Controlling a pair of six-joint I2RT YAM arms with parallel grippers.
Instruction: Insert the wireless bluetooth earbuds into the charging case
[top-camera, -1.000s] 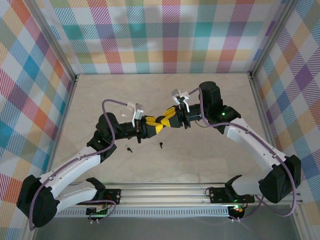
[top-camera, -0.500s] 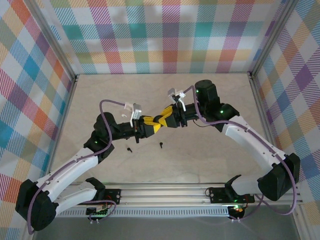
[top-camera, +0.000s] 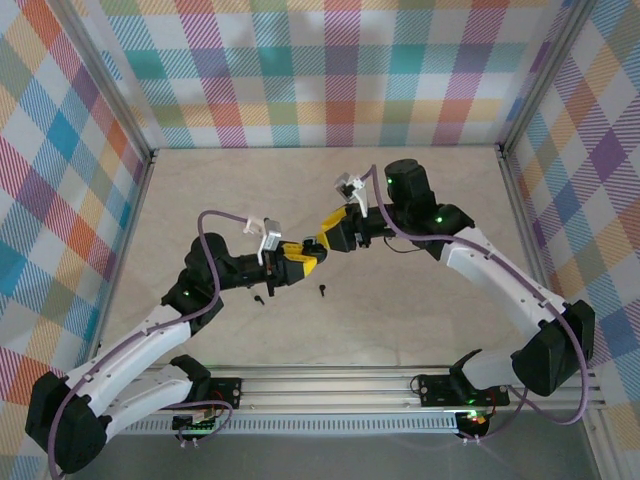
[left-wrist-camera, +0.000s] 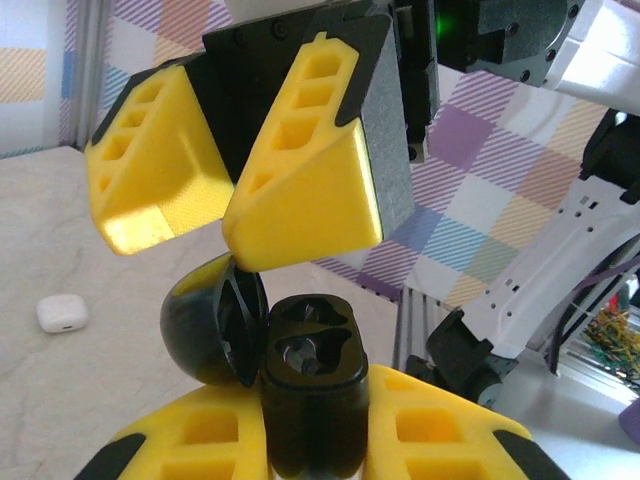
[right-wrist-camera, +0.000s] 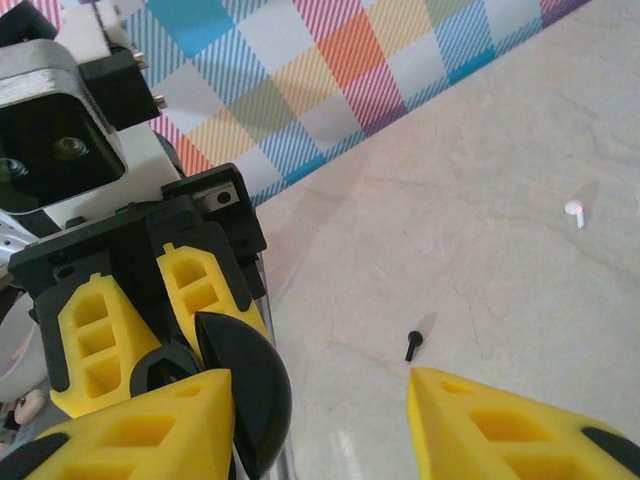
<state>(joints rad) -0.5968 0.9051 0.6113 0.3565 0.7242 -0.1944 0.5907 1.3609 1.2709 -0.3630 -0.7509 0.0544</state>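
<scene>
My left gripper (left-wrist-camera: 310, 425) is shut on a black charging case (left-wrist-camera: 312, 385), held upright between its yellow fingers. The case's domed lid (left-wrist-camera: 205, 330) is swung open to the left, baring two empty wells. My right gripper (right-wrist-camera: 315, 400) is open just above it, and its left finger (right-wrist-camera: 150, 420) rests against the lid (right-wrist-camera: 245, 390). In the top view both grippers meet over mid-table, left (top-camera: 298, 260) and right (top-camera: 325, 233). Two black earbuds (top-camera: 260, 297) (top-camera: 323, 291) lie on the table below them. One earbud (right-wrist-camera: 413, 344) is seen past my right fingers.
A small white pebble-shaped case (left-wrist-camera: 62, 313) lies on the beige table (top-camera: 430, 190) to the left. A tiny white speck (right-wrist-camera: 575, 210) lies farther off. Plaid walls close three sides, and a metal rail (top-camera: 330, 385) with the arm bases runs along the near edge.
My right gripper has opened but is still at the lid. My left gripper has drifted left and nearer with the case, so the crossed fingers have come apart.
</scene>
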